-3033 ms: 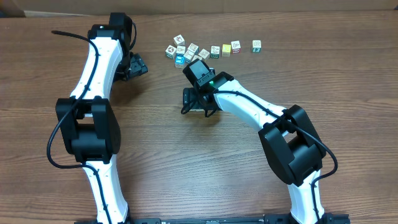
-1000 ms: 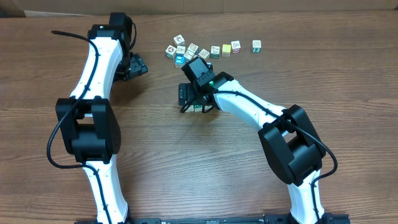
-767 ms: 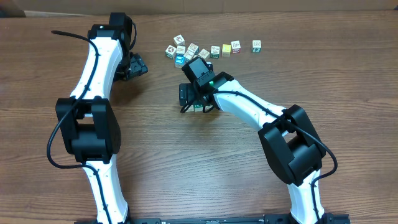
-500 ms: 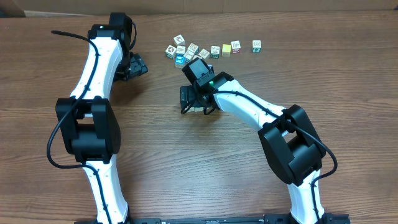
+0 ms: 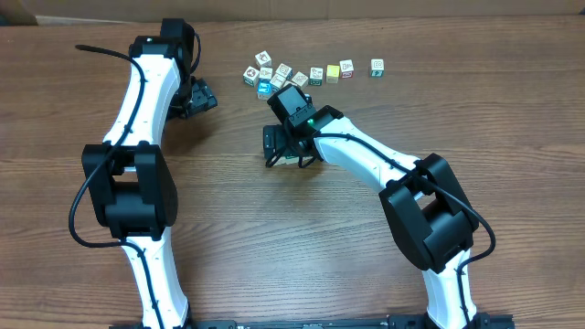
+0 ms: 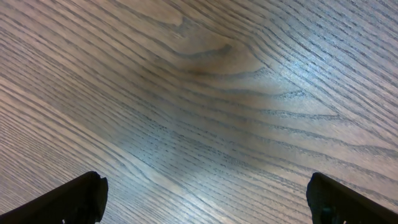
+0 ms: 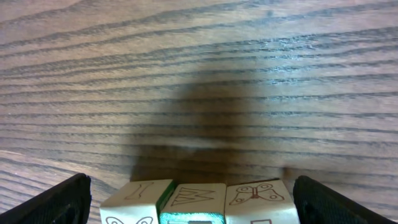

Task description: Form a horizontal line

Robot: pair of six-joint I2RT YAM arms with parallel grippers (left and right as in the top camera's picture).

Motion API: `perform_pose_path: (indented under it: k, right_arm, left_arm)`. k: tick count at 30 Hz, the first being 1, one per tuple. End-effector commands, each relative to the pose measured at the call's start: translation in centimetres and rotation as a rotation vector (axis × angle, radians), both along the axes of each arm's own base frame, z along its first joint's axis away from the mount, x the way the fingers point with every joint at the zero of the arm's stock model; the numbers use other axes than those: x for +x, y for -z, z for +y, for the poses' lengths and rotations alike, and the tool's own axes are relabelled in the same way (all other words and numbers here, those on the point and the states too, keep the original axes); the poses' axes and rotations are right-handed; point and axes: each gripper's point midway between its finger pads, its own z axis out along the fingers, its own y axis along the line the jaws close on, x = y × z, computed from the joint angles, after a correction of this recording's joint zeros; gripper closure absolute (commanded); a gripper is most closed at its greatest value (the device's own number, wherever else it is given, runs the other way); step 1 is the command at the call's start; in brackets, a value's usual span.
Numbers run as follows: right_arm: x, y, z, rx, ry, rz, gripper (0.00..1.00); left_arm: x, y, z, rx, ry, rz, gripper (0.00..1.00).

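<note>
Cubes lie on the brown wooden bench (image 5: 512, 110). The short row of tiny white and green picture cubes (image 7: 193, 200) sits near the middle of the overhead frame, a bit above centre, under the right hand (image 5: 287, 152). That hand's two black fingers (image 7: 46, 199) are spread wide, one at each bottom corner of the right wrist frame, and the row lies between them at the bottom edge. Three cubes show there side by side: a white one, one with a green edge, and a white one with a butterfly drawing. I cannot tell if the fingers touch the row. The left hand (image 5: 201, 97) is in the upper left, well apart from the row, spread wide over bare wood with nothing in it. A messy bunch of small picture cubes (image 5: 270, 75) lies at the top middle, just above the right hand — a few lone cubes (image 5: 346, 68) trail off to its right.
</note>
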Motion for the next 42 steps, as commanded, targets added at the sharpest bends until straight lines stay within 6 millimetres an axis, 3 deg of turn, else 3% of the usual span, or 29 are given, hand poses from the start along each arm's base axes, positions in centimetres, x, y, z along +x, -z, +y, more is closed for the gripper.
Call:
perform_pose_path:
  k: [1, 21, 35, 42]
  right_arm:
    - [-0.3, 0.7, -0.2, -0.015, -0.021, 0.010, 0.00]
    - [-1.5, 1.2, -0.6, -0.027, -0.025, 0.065, 0.00]
    - [-1.7, 1.3, -0.8, -0.017, 0.036, 0.088, 0.07]
    - [-1.9, 1.3, -0.9, 0.014, 0.154, 0.115, 0.06]
  left_arm:
    - [0.5, -1.5, 0.0, 0.009, 0.007, -0.039, 0.00]
    - [0.5, -1.5, 0.0, 0.009, 0.007, -0.040, 0.00]
    - [0.5, -1.5, 0.0, 0.009, 0.007, -0.039, 0.00]
    - [0.5, -1.5, 0.0, 0.009, 0.007, -0.040, 0.00]
